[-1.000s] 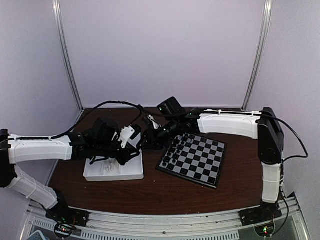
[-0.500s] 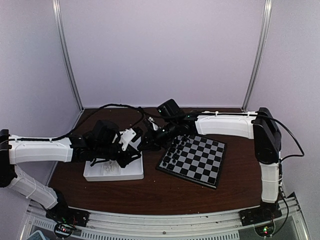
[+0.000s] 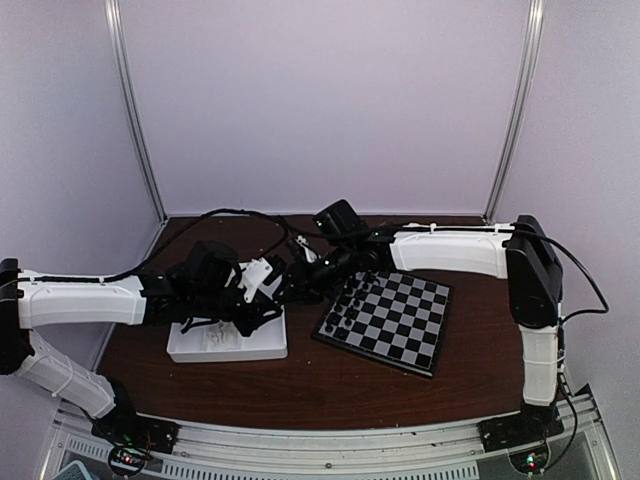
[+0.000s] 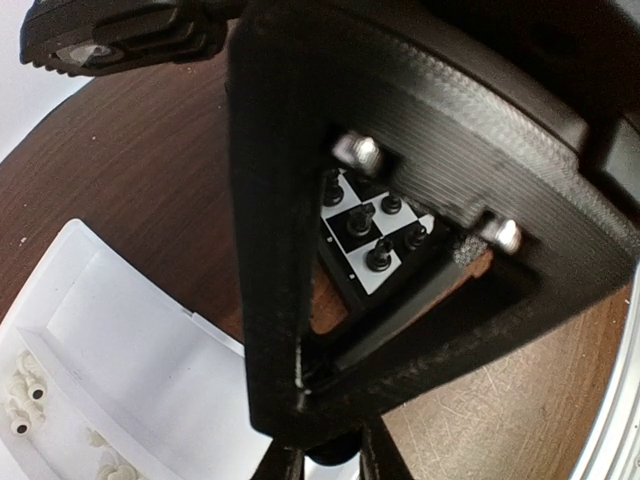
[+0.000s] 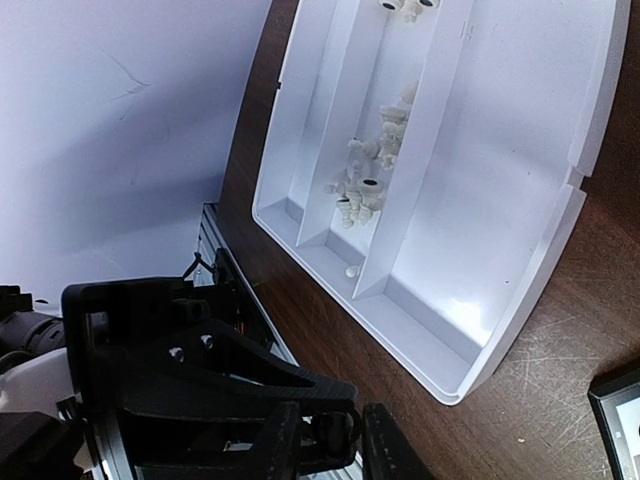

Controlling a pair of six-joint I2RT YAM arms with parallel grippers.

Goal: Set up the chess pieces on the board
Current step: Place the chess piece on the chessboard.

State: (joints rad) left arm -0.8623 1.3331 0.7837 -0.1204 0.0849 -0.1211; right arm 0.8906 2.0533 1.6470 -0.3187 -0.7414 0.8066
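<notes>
While left hand (image 4: 333, 468) pinches black piece (image 4: 335, 452), right hand (image 5: 335, 450) (grip unclear) flanks it.

white-shelled arms (image 3: 80, 300) with black joints, black cables (image 3: 235, 212) and silver screws (image 4: 362, 152).

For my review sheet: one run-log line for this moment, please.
phase: tip-to-tip meeting between tray and board | left gripper: shut on dark piece | right gripper: grip unclear | board: few black pieces placed
</notes>
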